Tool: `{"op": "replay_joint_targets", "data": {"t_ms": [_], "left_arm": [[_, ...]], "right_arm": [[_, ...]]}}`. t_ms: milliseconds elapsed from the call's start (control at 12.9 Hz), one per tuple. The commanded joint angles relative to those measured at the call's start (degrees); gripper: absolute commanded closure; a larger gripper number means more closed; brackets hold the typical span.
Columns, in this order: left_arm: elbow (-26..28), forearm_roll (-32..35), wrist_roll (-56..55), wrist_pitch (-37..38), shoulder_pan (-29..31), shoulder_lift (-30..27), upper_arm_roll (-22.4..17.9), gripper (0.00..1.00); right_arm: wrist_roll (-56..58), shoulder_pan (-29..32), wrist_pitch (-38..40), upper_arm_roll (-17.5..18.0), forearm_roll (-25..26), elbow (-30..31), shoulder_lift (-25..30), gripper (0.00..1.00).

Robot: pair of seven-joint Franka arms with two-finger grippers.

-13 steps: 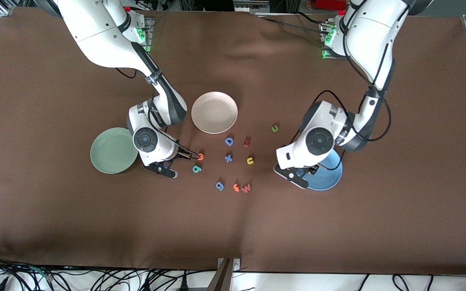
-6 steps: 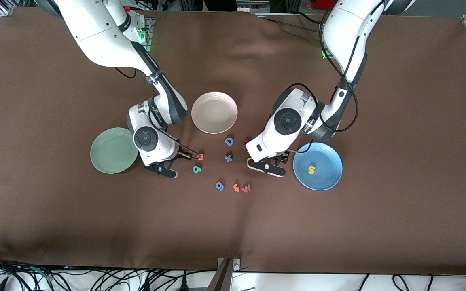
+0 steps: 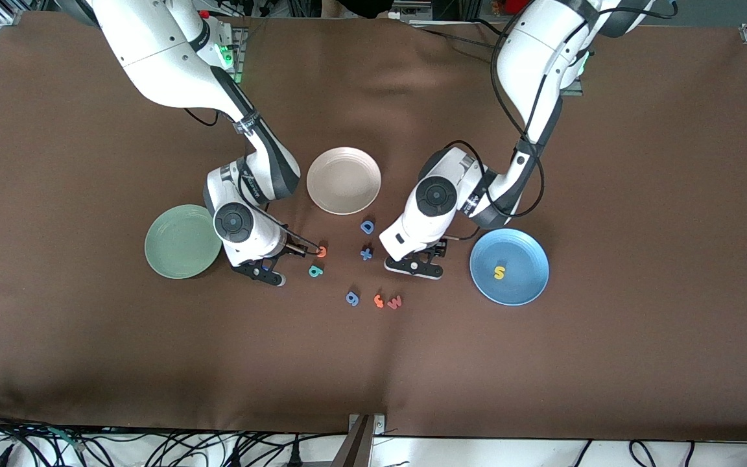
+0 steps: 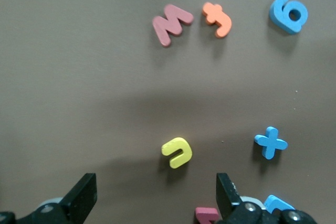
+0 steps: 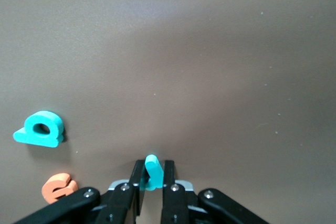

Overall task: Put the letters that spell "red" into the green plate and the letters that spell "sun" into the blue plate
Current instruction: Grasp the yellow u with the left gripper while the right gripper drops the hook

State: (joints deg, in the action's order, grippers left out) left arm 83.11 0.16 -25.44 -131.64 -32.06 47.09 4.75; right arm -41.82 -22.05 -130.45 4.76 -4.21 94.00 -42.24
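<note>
My right gripper (image 5: 152, 169) is shut on a small teal r (image 5: 152, 171), which stands on edge between its fingers. In the front view the right gripper (image 3: 296, 248) is low over the cloth, beside the orange e (image 3: 321, 251) and the teal d (image 3: 315, 270). The green plate (image 3: 182, 241) lies toward the right arm's end. My left gripper (image 4: 155, 184) hangs open over the yellow u (image 4: 177, 152), and its hand (image 3: 425, 251) hides the u in the front view. The blue plate (image 3: 529, 285) holds a yellow s (image 3: 499, 272).
A cream plate (image 3: 343, 180) lies farther from the front camera than the letters. Loose on the cloth are a blue D (image 3: 367, 227), a blue plus (image 3: 366, 253), a blue g (image 3: 352, 298), an orange f (image 3: 379, 300), a pinkish w (image 3: 395, 301) and a dark red letter (image 4: 207, 214).
My left arm swung from over the blue plate to over the middle letters, uncovering the yellow s in the plate. My right hand stayed beside the orange e.
</note>
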Motion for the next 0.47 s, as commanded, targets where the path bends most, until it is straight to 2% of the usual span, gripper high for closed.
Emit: {"op": "replay_joint_targets", "data": {"t_ms": [0,233,311,388], "left_arm": [[-2.77,2.39,-1.19,-2.55,-0.72,3.01,-1.05,0.0],[-2.78,2.74,-1.02,-5.55,-0.98,4.06,-1.06,0.0],[-2.77,4.22,-1.02,-5.56,-0.98,4.15,-1.06,0.03],[-2.77,6.06,-1.1,-5.56,-0.9,4.5,-1.06,0.11]], "right_arm": [[0.86,0.34,2.19,-0.97,0.61,-0.57,1.97,1.0],[3.04,0.34,8.61,-3.7,0.52,-1.02,6.63,1.0],[4.19,0.34,11.15,-4.92,0.52,-1.02,8.21,1.0],[6.03,0.34,14.31,-6.59,0.61,-0.84,9.71,1.0]]}}
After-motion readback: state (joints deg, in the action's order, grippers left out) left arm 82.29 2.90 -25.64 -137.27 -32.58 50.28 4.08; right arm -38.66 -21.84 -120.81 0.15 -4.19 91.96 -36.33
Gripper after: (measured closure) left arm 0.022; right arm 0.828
